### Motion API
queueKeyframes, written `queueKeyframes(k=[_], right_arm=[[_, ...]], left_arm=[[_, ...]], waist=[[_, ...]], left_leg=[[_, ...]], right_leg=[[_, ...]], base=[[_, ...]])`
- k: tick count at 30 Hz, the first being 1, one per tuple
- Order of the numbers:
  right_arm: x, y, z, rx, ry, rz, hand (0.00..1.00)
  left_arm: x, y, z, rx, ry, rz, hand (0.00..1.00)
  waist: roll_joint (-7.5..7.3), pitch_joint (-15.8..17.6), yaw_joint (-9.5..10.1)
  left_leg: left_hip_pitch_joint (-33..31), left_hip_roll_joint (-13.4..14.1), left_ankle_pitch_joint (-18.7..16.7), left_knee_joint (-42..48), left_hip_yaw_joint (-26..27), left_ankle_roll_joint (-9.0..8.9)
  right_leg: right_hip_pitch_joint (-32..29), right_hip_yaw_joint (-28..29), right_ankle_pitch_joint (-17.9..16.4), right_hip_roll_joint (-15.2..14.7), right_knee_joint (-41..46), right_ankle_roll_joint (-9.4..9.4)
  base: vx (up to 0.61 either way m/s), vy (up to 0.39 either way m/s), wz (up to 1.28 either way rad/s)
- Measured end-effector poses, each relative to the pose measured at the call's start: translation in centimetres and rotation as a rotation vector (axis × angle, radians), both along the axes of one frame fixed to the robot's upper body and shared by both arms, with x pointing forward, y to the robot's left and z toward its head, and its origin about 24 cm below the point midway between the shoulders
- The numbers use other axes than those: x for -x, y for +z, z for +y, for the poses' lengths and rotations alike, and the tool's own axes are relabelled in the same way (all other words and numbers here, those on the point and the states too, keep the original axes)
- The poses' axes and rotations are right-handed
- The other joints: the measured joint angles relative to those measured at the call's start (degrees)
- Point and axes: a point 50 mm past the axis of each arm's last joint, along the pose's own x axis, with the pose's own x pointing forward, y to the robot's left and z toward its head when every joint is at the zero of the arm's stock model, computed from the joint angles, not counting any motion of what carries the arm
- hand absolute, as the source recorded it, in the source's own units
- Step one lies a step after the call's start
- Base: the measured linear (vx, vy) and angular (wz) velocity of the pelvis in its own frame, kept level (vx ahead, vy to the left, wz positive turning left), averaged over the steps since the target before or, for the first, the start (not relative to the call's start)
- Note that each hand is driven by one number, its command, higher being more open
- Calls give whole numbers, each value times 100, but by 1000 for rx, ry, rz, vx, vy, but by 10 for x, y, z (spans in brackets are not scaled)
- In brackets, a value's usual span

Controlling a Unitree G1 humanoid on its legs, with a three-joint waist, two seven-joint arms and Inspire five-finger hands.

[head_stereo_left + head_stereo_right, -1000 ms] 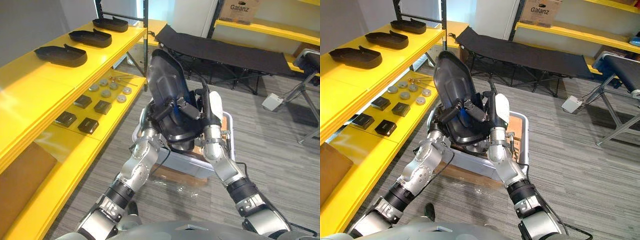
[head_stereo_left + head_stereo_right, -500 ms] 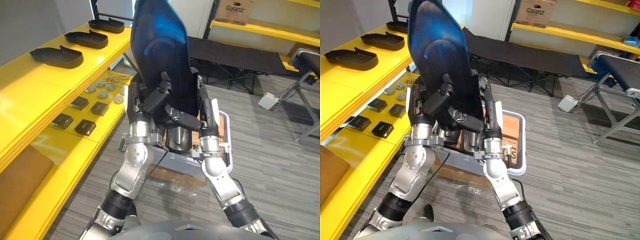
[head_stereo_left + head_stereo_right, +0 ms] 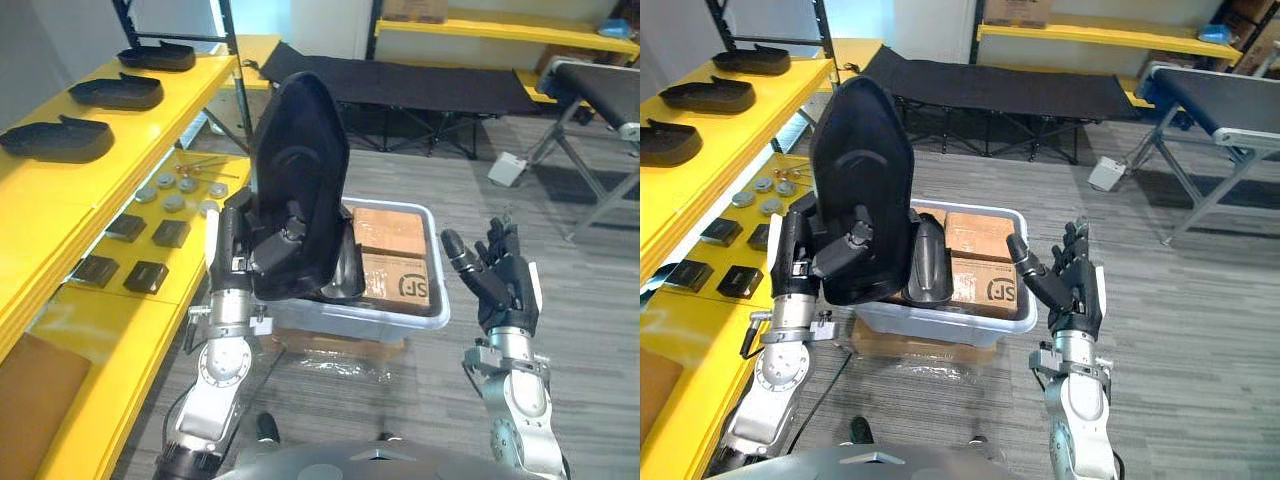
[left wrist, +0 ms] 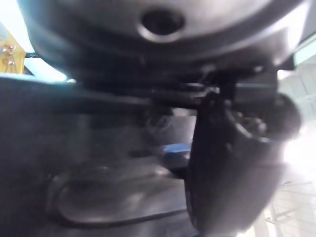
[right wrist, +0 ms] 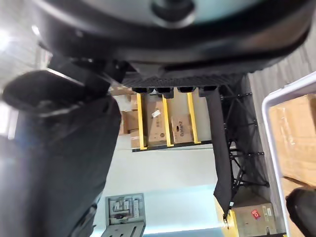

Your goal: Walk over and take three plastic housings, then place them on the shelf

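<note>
In the left eye view we see the left hand (image 3: 268, 243) with its fingers curled round the lower part of a large black plastic housing with a rounded top (image 3: 300, 165), holding it upright over the near left corner of the pale grey plastic bin (image 3: 415, 318). Inside the bin a second black plastic housing (image 3: 345, 275) lies just beside the brown cardboard boxes (image 3: 392, 232) that fill the bin's right half. To the right of the bin and apart from it, the right hand (image 3: 497, 283) is raised with its fingers straight and spread, holding nothing. Left of the bin runs the yellow shelf (image 3: 60, 215). Its upper board carries a row of three black plastic housings (image 3: 115, 92), and its lower board, nearer the bin, carries small black blocks (image 3: 146, 276) and round grey discs (image 3: 173, 202). Beyond the bin stands a black folding cot (image 3: 400, 80). The right eye view gives us the same layout, with the held housing hiding the bin's left end. In the left wrist view we see dark plastic lying close against the hand, with the thumb set on it. In the right wrist view the thumb stands free, and past it we see the bin's pale rim and the cot.
</note>
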Motion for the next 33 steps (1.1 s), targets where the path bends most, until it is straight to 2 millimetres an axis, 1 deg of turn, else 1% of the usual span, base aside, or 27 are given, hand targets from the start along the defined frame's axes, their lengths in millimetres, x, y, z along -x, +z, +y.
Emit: queueKeyframes(k=[3, 6, 8, 9, 10, 12, 13, 14, 15, 16, 17, 19, 20, 21, 22, 23, 25, 26, 27, 28, 30, 31, 32, 33], right_arm=[[-2, -1, 6, -22, 60, -6, 100], [-10, -3, 16, -30, 119, -4, 100], [-21, -7, 27, -39, 166, 3, 100], [-25, -8, 31, -42, 185, 4, 100], [-30, -9, 39, -44, 219, 7, 100], [-37, -10, 55, -44, 286, 12, 100], [-38, -10, 59, -45, 303, 11, 100], [-42, -7, 67, -46, 337, -2, 100], [-44, -6, 69, -43, 348, -8, 100], [-48, -3, 73, -20, 366, -19, 100], [-51, -2, 75, -3, 375, -23, 100], [-61, 3, 80, 7, 395, -44, 100], [-65, 6, 80, 13, 396, -56, 100], [-66, 7, 80, 15, 392, -58, 100], [-66, 7, 76, 19, 373, -53, 100], [-67, 6, 73, 20, 358, -46, 100], [-67, 5, 70, 19, 334, -30, 100], [-66, 4, 69, 46, 329, -25, 100], [-66, 4, 69, 64, 328, -24, 100], [-65, 3, 68, 99, 328, -21, 100], [-64, 3, 65, 100, 327, -20, 100], [-64, 2, 63, 95, 323, -19, 100], [-63, 2, 59, 93, 305, -18, 100], [-63, 2, 56, 94, 295, -19, 100]], left_arm=[[5, 0, 5, 41, 19, 8, 0], [13, 3, 20, 56, 107, -3, 0], [18, 8, 35, 74, 206, -32, 0], [21, 10, 40, 81, 236, -41, 0], [27, 13, 50, 100, 289, -56, 0], [39, 14, 67, 145, 394, -61, 0], [43, 14, 71, 163, 417, -60, 0], [53, 14, 81, 169, 488, -59, 0], [57, 14, 85, 168, 511, -58, 0], [65, 13, 92, 181, 550, -50, 0], [69, 11, 96, 182, 572, -42, 0], [83, 4, 105, 195, 633, -1, 0], [88, 2, 107, 191, 646, 16, 0], [89, 1, 107, 193, 639, 22, 0], [86, 1, 105, 204, 606, 22, 0], [84, 1, 103, 213, 578, 16, 0], [82, 3, 101, 205, 537, 10, 0], [81, 3, 99, 206, 524, 10, 0], [80, 2, 98, 208, 520, 12, 0], [79, 2, 97, 212, 512, 12, 0], [77, 3, 95, 209, 503, 7, 0], [76, 4, 95, 208, 494, -3, 0], [72, 7, 95, 206, 482, -21, 0], [70, 8, 95, 203, 475, -33, 0]], waist=[[30, -15, 3], [60, -24, 39], [68, -23, 197], [70, -24, 233], [77, -19, 372], [95, -12, 585], [104, -6, 648], [129, -12, 790], [136, -8, 850], [143, -7, 981], [144, -6, 1039], [128, -14, 1242], [128, -12, 1263], [129, -11, 1247], [120, 23, 1199], [105, 68, 1122], [105, 105, 1084], [131, 131, 1095], [150, 143, 1090], [185, 164, 1073], [244, 201, 1054], [255, 209, 1017], [204, 221, 941], [200, 228, 944]], left_leg=[[10, 0, 24, 2, -28, 28], [-4, -20, 28, 2, -217, 21], [-88, -36, 48, 2, -515, 7], [-120, -36, 66, 2, -598, 7], [-165, -37, 92, 2, -762, -15], [-177, -72, 96, 2, -1065, -56], [-183, -90, 99, 1, -1157, -60], [-261, -118, 107, 2, -1363, -64], [-293, -116, 114, 2, -1440, -67], [-351, -114, 148, 4, -1531, -73], [-361, -113, 169, 4, -1565, -53], [-412, -111, 222, 12, -1654, -87], [-476, -101, 244, 14, -1674, -47], [-543, -92, 242, 8, -1598, -29], [-566, -39, 170, 18, -1174, 78], [-558, 14, 162, 31, -825, 121], [-568, 81, 222, 30, -343, 236], [-571, 51, 263, 28, -352, 234], [-568, 36, 272, 27, -357, 235], [-563, -3, 271, 25, -355, 235], [-571, -34, 262, 18, -286, 225], [-612, -56, 208, 22, -193, 183], [-674, -107, 107, 33, -113, 181], [-703, -125, 154, 77, -134, 270]], right_leg=[[4, -14, 33, 0, 6, 15], [114, -204, 18, 2, 4, 9], [224, -492, -46, 24, 12, 12], [243, -563, -61, 39, 16, 2], [303, -711, -91, 67, 15, -6], [451, -993, -210, 86, 42, -4], [494, -1078, -261, 84, 67, -10], [548, -1319, -373, 85, 137, -22], [564, -1399, -393, 91, 151, -18], [573, -1509, -423, 112, 181, -28], [578, -1537, -441, 121, 200, -36], [614, -1611, -474, 170, 220, -55], [618, -1698, -487, 193, 234, -60], [631, -1789, -499, 197, 246, -50], [713, -2053, -519, 174, 293, -9], [796, -2236, -532, 154, 326, 26], [856, -2445, -594, 110, 415, 76], [855, -2468, -706, 54, 516, 65], [862, -2459, -743, 42, 542, 77], [850, -2438, -785, 16, 572, 126], [822, -2423, -856, -29, 619, 130], [809, -2428, -880, -60, 615, 140], [746, -2407, -953, -168, 674, 154], [673, -2326, -1025, -220, 809, 141]], base=[[52, -8, 0], [47, -9, 29], [7, -21, 60], [-12, -35, 70], [-16, -33, 64], [-30, -41, 74], [-42, -51, 93], [-34, -44, 76], [-24, -49, 84], [-19, -37, 43], [-27, -38, 38], [-28, -29, 26], [-42, -24, 35], [-59, -9, 71], [-52, 9, 93], [-33, 14, 97], [-27, 32, 67], [-38, 53, 42], [-47, 68, 28], [-93, 102, 21], [-97, 104, 22], [-46, 97, 37], [-26, 93, 37], [11, 69, 33]])
